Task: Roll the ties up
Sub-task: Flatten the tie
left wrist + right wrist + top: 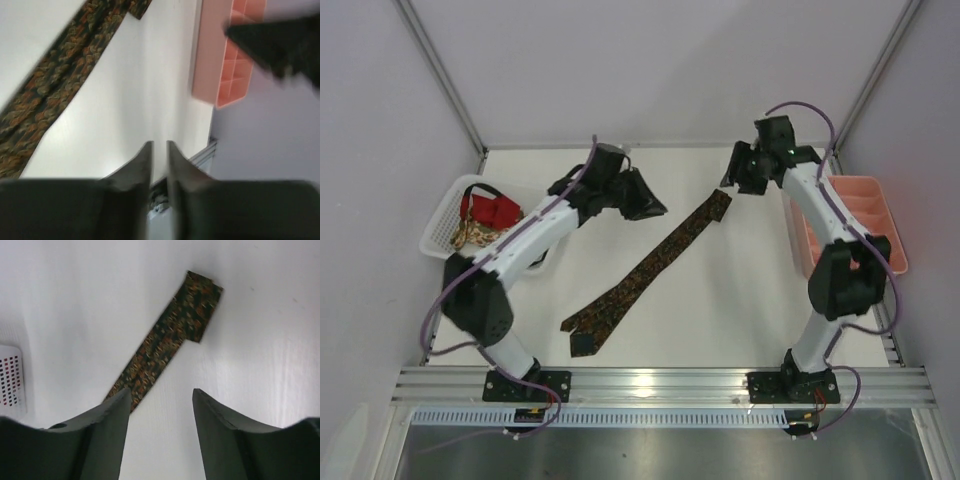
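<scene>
A dark brown tie with reddish-gold speckles [645, 265] lies flat and unrolled, diagonally across the table, wide end near, narrow end far right. My left gripper [650, 205] hovers above the table left of the tie's far half, jaws nearly together and empty [159, 145]; the tie [55, 85] shows at the left of its view. My right gripper [732, 185] is open and empty [160, 392] above the tie's narrow end [197, 310]. A red tie [492, 210] and a beige floral tie [470, 236] lie bunched in the white basket.
The white basket [440, 222] stands at the left edge; its corner shows in the right wrist view [10, 385]. A pink compartment tray [865, 215] stands at the right edge and shows in the left wrist view [220, 75]. Side walls enclose the table.
</scene>
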`<state>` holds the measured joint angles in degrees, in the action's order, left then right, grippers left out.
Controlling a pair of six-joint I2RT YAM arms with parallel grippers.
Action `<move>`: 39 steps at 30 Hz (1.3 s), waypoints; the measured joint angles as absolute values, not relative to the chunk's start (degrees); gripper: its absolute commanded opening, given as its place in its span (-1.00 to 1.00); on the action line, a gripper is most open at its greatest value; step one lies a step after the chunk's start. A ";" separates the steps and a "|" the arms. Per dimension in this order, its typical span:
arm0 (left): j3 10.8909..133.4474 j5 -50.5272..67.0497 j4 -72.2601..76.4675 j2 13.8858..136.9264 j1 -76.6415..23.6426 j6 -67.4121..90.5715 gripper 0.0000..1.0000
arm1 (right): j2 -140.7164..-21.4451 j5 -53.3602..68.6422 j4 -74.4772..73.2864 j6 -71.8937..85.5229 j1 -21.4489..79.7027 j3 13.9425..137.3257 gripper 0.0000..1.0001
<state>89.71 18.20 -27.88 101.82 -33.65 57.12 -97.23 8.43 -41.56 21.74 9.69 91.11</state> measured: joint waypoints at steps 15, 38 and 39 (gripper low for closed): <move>48.80 22.52 -33.30 84.62 -35.51 55.57 -0.99 | -129.71 9.96 -47.35 19.18 19.90 113.45 -0.46; 53.06 12.99 -48.64 97.93 -31.44 53.25 -0.96 | -118.58 1.41 -35.11 22.81 19.70 86.26 -0.24; 53.06 12.71 -49.08 97.93 -30.92 53.04 -0.96 | -116.92 1.45 -35.24 23.27 19.70 83.88 -0.24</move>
